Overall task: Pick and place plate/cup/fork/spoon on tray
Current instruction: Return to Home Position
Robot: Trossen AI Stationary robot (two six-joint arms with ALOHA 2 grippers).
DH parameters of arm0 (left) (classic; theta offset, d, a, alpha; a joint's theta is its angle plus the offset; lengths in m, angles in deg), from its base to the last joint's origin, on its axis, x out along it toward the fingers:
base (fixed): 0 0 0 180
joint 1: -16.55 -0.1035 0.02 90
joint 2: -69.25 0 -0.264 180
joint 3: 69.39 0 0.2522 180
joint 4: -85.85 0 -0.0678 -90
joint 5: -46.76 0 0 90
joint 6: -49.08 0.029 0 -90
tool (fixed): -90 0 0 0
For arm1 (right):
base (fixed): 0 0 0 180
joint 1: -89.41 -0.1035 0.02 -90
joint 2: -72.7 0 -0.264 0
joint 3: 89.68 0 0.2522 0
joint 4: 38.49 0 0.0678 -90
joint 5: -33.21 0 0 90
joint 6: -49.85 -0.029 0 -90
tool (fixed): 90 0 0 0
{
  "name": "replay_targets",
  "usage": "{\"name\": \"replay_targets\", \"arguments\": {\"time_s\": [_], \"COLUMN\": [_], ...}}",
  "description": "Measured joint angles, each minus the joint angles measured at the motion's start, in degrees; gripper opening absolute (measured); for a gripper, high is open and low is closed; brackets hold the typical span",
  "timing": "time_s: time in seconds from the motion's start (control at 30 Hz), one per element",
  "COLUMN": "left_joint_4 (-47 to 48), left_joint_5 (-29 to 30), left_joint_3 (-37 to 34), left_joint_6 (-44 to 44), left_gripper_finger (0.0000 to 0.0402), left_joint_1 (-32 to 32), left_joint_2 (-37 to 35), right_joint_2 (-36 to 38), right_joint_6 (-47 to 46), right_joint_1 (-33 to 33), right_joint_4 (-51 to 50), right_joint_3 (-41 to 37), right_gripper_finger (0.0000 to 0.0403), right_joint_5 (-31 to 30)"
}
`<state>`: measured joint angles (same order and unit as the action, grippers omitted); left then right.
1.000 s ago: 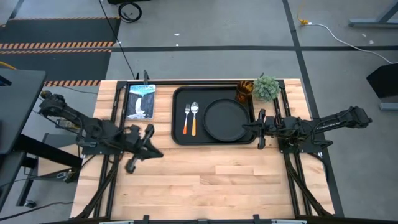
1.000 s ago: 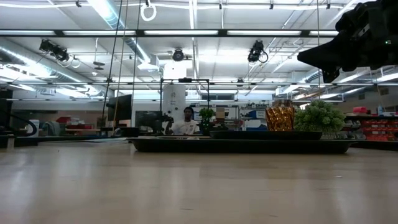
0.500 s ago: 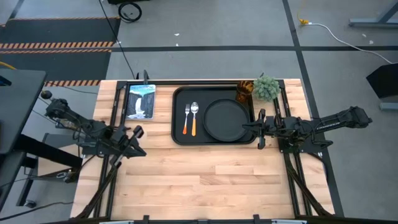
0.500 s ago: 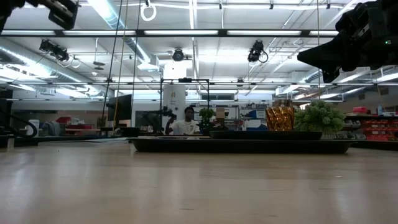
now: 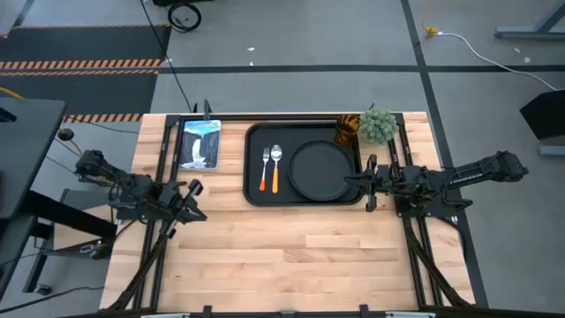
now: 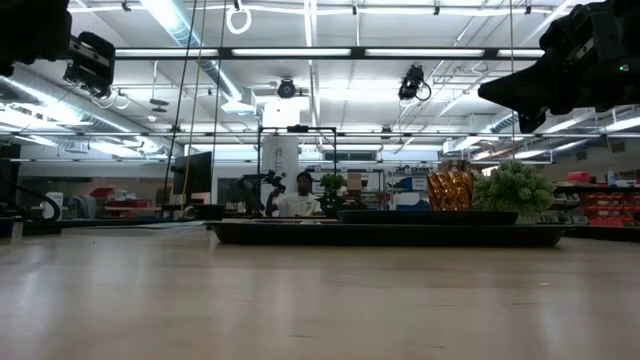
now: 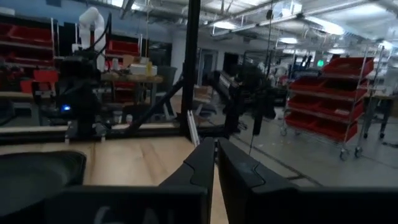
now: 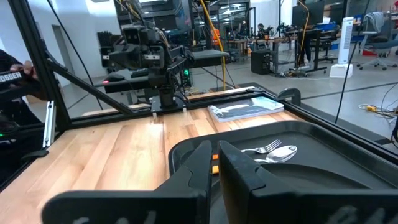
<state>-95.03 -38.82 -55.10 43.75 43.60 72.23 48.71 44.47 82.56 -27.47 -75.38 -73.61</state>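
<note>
The black tray [image 5: 254, 194] lies at the table's far middle. On it rest the round black plate [image 5: 322, 170], the fork [image 5: 265, 170] and the spoon [image 5: 275, 166], side by side left of the plate. The amber cup [image 5: 345, 131] stands at the tray's far right corner and also shows in the low view [image 6: 450, 190]. My right gripper [image 5: 365, 183] is shut and empty over the tray's right rim, beside the plate. My left gripper [image 5: 196, 201] is shut and empty above the table, left of the tray.
A green potted plant [image 5: 378, 125] stands right of the cup. A blue-white picture card [image 5: 199, 144] lies left of the tray. Bare wood [image 5: 309, 256] stretches across the table's near half. A person [image 6: 303, 200] sits in the room behind.
My left gripper has drawn back toward the table's left edge and a little toward the far edge, turning as it went. The right arm and the things on the tray have stayed put.
</note>
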Motion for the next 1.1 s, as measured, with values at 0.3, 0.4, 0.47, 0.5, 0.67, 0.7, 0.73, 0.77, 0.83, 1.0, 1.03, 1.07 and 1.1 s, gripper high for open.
{"name": "replay_targets", "arguments": {"time_s": [0.3,0.4,0.47,0.5,0.67,0.7,0.73,0.77,0.83,1.0,1.03,1.07,1.1], "left_joint_4": [11.5,12.6,12.7,12.7,11.8,11.2,10.4,9.9,9.4,9.2,9.2,9.2,9.1], "left_joint_5": [0.1,0.1,0.1,0.1,0.4,0.7,0.8,0.7,0.7,0.6,0.6,0.6,0.5], "left_joint_3": [0.0,0.1,0.1,0.1,0.0,0.0,0.0,0.0,0.0,0.0,0.0,0.0,0.0], "left_joint_6": [3.6,4.7,6.8,7.5,7.2,7.3,7.3,7.3,7.2,7.1,7.1,7.1,7.1], "left_gripper_finger": [0.0029,0.0029,0.0028,0.0028,0.0029,0.0029,0.0028,0.0028,0.0026,0.0025,0.0025,0.0025,0.0025], "left_joint_1": [-2.0,-2.6,-3.2,-3.3,-4.8,-5.1,-5.3,-5.5,-5.6,-5.6,-5.6,-5.6,-5.6], "left_joint_2": [-3.0,-2.9,-2.9,-2.9,-2.8,-2.6,-2.4,-2.4,-2.3,-2.3,-2.3,-2.3,-2.3], "right_joint_2": [0.0,0.0,0.0,0.0,0.0,0.0,0.0,0.0,0.0,0.0,0.0,0.0,0.0], "right_joint_6": [0.0,0.0,0.0,0.0,0.0,0.0,0.0,0.0,0.0,0.0,0.0,0.0,0.0], "right_joint_1": [0.0,0.0,0.0,0.0,0.0,0.0,0.0,0.0,0.0,0.0,0.0,0.0,0.0], "right_joint_4": [0.0,0.0,0.0,0.0,0.0,0.0,0.0,0.0,0.0,0.0,0.0,0.0,0.0], "right_joint_3": [0.0,0.0,0.0,0.0,0.0,0.0,0.0,0.0,0.0,0.0,0.0,0.0,0.0], "right_gripper_finger": [0.0034,0.0034,0.0034,0.0034,0.0034,0.0034,0.0034,0.0034,0.0034,0.0034,0.0034,0.0034,0.0034], "right_joint_5": [0.0,0.0,0.0,0.0,0.0,0.0,0.0,0.0,0.0,0.0,0.0,0.0,0.0]}}
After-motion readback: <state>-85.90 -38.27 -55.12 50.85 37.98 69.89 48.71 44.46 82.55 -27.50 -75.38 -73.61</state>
